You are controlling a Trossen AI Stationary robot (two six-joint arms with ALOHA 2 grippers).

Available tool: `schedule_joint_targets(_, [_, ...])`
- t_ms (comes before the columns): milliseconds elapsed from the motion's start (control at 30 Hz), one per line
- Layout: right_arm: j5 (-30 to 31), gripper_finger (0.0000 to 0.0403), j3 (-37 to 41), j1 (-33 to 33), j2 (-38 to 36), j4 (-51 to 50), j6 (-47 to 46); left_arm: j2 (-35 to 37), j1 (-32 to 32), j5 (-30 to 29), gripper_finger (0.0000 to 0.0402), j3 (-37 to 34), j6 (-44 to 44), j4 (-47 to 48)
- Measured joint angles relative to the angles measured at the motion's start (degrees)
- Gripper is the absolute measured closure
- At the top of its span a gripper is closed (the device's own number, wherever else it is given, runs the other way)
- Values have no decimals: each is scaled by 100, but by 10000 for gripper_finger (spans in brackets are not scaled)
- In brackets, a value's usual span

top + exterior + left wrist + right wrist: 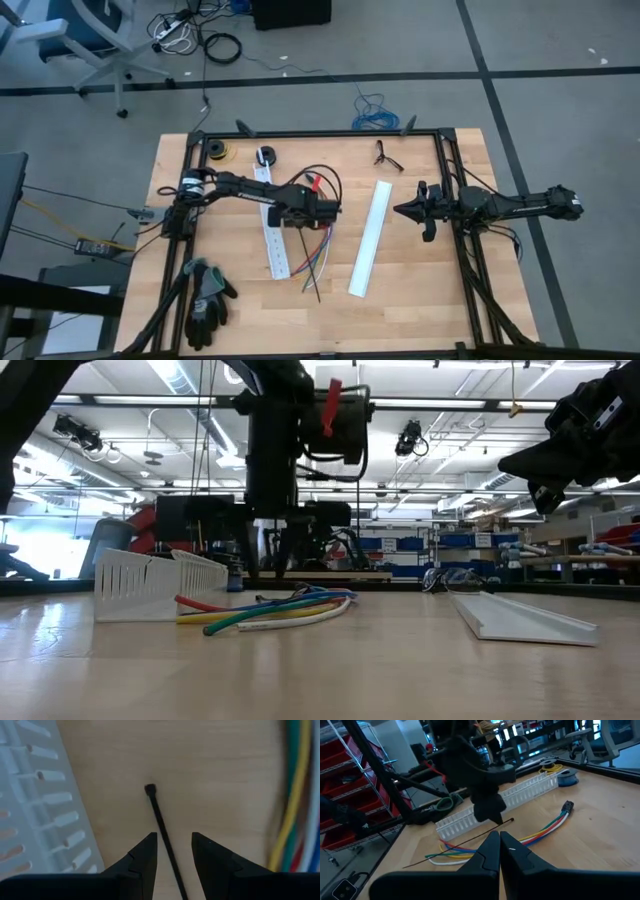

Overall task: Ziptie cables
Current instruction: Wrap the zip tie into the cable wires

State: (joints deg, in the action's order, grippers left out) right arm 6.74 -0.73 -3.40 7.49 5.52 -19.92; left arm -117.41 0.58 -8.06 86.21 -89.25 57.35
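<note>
Grey carpet floor (560,60) surrounds the wooden table (420,300). Beyond the table, an office chair (75,40) stands beside tangled floor cables (195,35).

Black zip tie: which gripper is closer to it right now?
Left. The left gripper is right over the black zip tie, fingers open on either side of it. The right gripper is shut and waits beyond the white strip.

From above I see the cables (318,252) lying on the tabletop (420,290) between two long strips — the perforated strip (272,232) just to their left, the plain strip (368,238) to their right. My left gripper (305,228) hangs over the zip tie (162,827) beside the cables, a pair of gloves (205,297) lies near the front left corner, and my right gripper (402,211) waits right of the plain strip.
</note>
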Motion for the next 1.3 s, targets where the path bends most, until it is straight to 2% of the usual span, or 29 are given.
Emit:
schedule_joint_targets(100, [0,399,1,-1,0,0,1,-2,54,308,271,-269,-11,-291])
schedule_joint_targets(267, [1,399,1,-1,0,-3,1,53,61,482,284,-690,-400,-933])
schedule_joint_targets(367, [0,399,2,0,0,5,2,63,59,502,323,-876,-555,-1133])
schedule_joint_targets(467, [2,399,1,-2,0,16,2,65,61,555,380,-920,-428,-1220])
schedule_joint_targets(533, [1,399,2,0,0,16,2,61,59,478,392,-924,-273,-1213])
schedule_joint_targets(700, [0,399,2,-2,0,33,2,97,-42,-56,398,-874,41,-1130])
schedule_joint_targets(967, [1,399,0,-2,0,39,0,290,-394,-1668,400,-905,342,-1134])
schedule_joint_targets(1067, [0,399,0,-2,0,39,0,315,-551,-1847,400,-906,401,-1213])
schedule_joint_targets(1300, [0,399,0,-2,0,39,2,326,-648,-2286,401,-1327,1099,-2444])
